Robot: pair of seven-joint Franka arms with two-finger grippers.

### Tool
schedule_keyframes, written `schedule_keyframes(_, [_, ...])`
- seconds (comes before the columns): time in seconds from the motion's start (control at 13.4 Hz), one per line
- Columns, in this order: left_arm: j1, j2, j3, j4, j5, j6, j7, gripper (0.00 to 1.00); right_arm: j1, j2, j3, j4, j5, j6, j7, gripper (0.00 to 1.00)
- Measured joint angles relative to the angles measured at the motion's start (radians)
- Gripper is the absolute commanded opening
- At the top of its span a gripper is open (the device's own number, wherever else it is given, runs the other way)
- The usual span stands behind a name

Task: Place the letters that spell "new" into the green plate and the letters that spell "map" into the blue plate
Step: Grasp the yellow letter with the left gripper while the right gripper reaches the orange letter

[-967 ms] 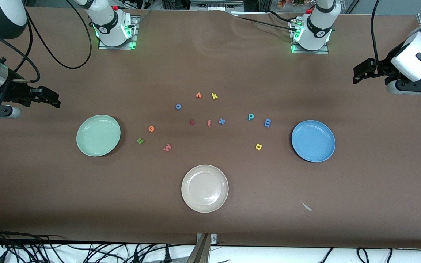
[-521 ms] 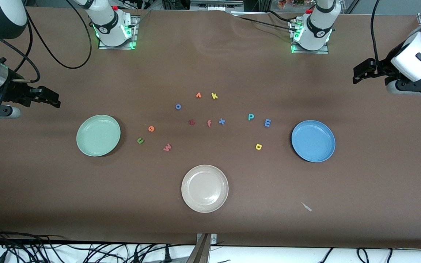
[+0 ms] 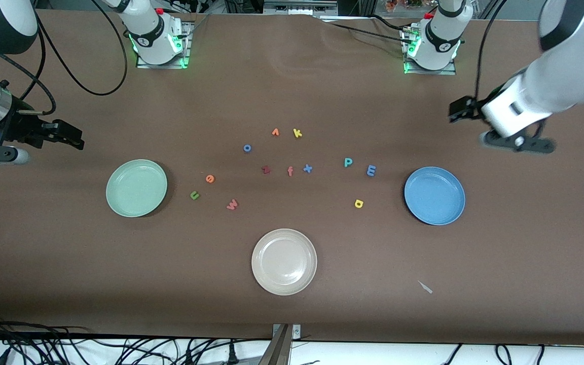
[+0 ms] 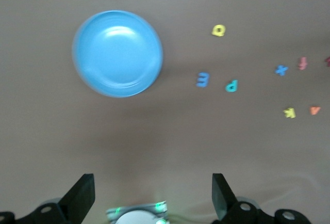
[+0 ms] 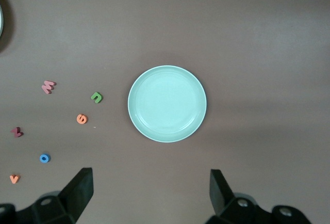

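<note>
- Green plate (image 3: 136, 188): round, pale mint, shallow rim, nothing in it; toward the right arm's end of the table from the beige plate (image 3: 284, 261), and farther from the front camera than it.
- Blue plate (image 3: 434, 195): round, mid-blue, same size, nothing in it; toward the left arm's end from the beige plate, also farther from the camera.
- Green n (image 3: 194, 195): tiny foam letter, reads as a u, on the table near the green plate.
- Orange e (image 3: 210, 178): just beside the n, a little farther from the camera.
- Salmon w (image 3: 232, 204): nearest of the three to the beige plate.
- Teal p (image 3: 348, 162) and blue m (image 3: 371, 171): side by side, the m lying sideways like an E and closer to the blue plate.
- Yellow a (image 3: 358, 204): nearer the camera than the p and m, between the beige and blue plates.
- Left gripper (image 3: 458, 110): up in the air over bare table, at the base side of the blue plate; fingers (image 4: 82, 195) spread wide, holding nothing.
- Right gripper (image 3: 71, 138): waits over bare table, at the base side of the green plate; fingers (image 5: 80, 189) spread wide, holding nothing.
</note>
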Motion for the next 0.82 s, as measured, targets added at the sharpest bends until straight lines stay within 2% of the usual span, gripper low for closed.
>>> schedule_keyframes(0.3, [-0.068,0.16,-0.005,0.001,-0.016,0.177,0.0,1.0,0.002,0.001,0.003,-0.001,0.0,0.0,-0.002,1.0])
schedule_keyframes(0.82, [-0.27,0.348,-0.008,0.008,-0.001,0.467,-0.051,1.0,0.049,0.043,0.014,-0.004,0.001,-0.002,-0.002,1.0])
